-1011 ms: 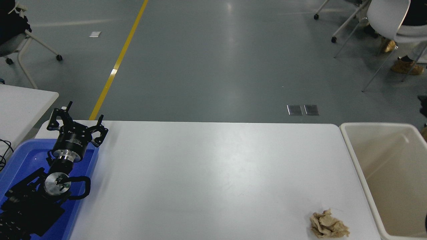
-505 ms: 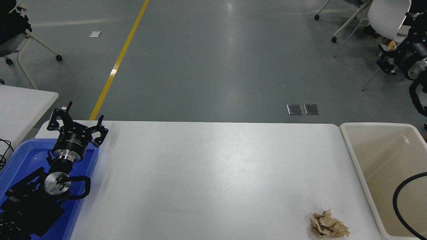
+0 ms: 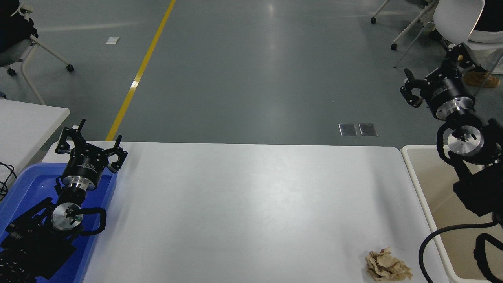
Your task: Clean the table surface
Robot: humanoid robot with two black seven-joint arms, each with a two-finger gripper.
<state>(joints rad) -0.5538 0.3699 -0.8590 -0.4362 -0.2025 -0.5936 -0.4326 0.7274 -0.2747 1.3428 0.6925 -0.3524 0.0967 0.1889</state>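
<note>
Here the wide matte white tabletop (image 3: 243, 204) carries a crumpled tan paper wad (image 3: 387, 267) near its right front corner. Right claw (image 3: 434, 70) hangs released above the beige bin (image 3: 416, 188); left claw (image 3: 91, 138) rests released over the blue plastic tray (image 3: 23, 188).

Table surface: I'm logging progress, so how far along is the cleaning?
Hardly begun. The table surface is mostly bare, but a crumpled brown paper wad lies at its near right corner, untouched. The right gripper is open, held high above the beige bin beside the table, holding nothing. The left gripper sits parked over the blue bin. Left: grasp the wad and bin it.
</note>
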